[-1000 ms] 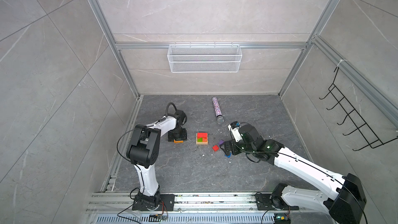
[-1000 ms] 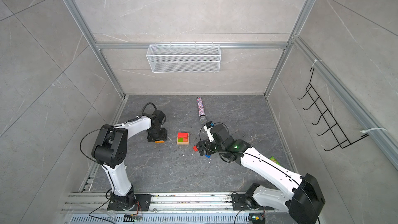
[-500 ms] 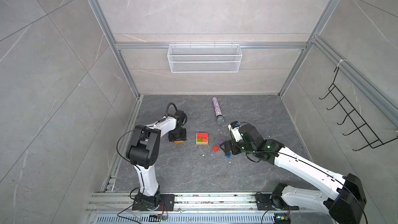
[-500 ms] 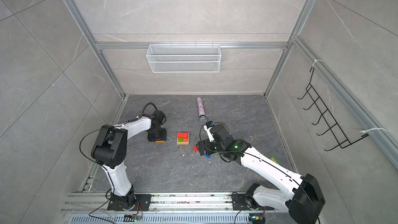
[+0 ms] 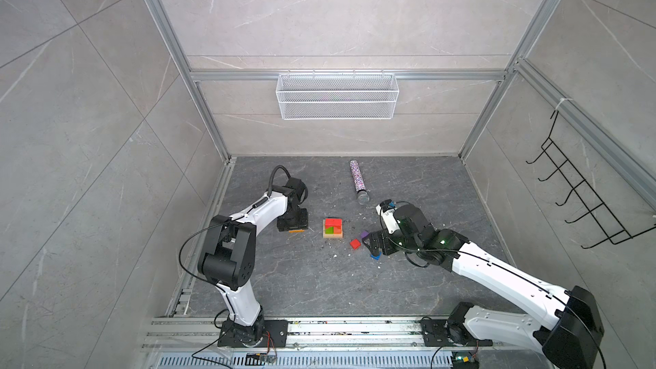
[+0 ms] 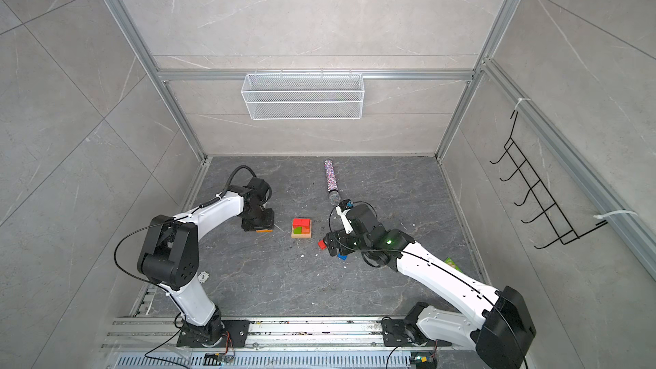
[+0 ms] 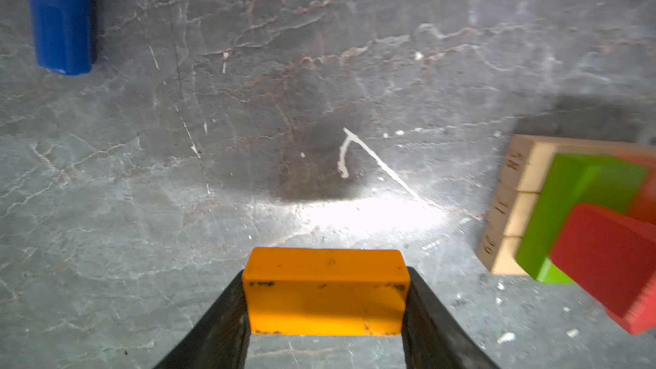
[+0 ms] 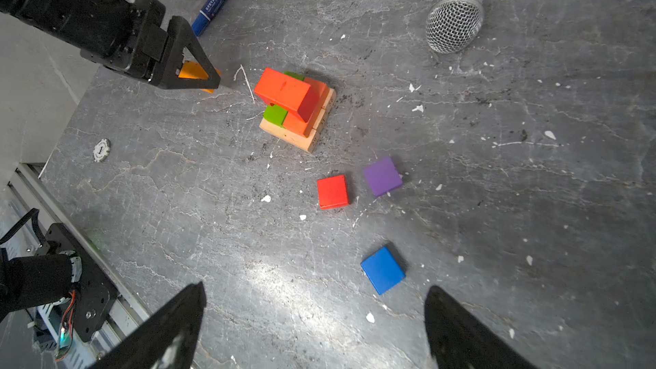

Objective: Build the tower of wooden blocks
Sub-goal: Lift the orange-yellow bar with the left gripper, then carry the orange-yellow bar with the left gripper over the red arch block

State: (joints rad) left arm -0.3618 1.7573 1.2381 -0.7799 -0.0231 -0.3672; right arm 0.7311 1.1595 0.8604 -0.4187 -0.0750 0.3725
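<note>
The tower (image 5: 333,228) stands in the middle of the bench (image 5: 284,278), and I'd judge it a bit over half built. It has a wide tan base, a green and orange layer on that, and one red oblong lying across the top.

At 9 o'clock from it, just beside it, the left claw (image 7: 324,273) is clamped on an orange block (image 7: 324,292). It sits low to the bench, and I can't tell whether the block is off the surface.

At about 4 o'clock from the tower lie three loose cubes, apart from one another: a red cube (image 8: 332,191), a purple cube (image 8: 382,175) and, farthest out, a blue cube (image 8: 382,270). The right claw (image 8: 316,287) hangs over them with its jaws spread wide, gripping nothing.

So what is left, as I read it, is the orange block and then those cubes on the narrowing top.

The only container is the wire basket (image 5: 337,95) on the back wall at 12 o'clock, and I see nothing in it.
</note>
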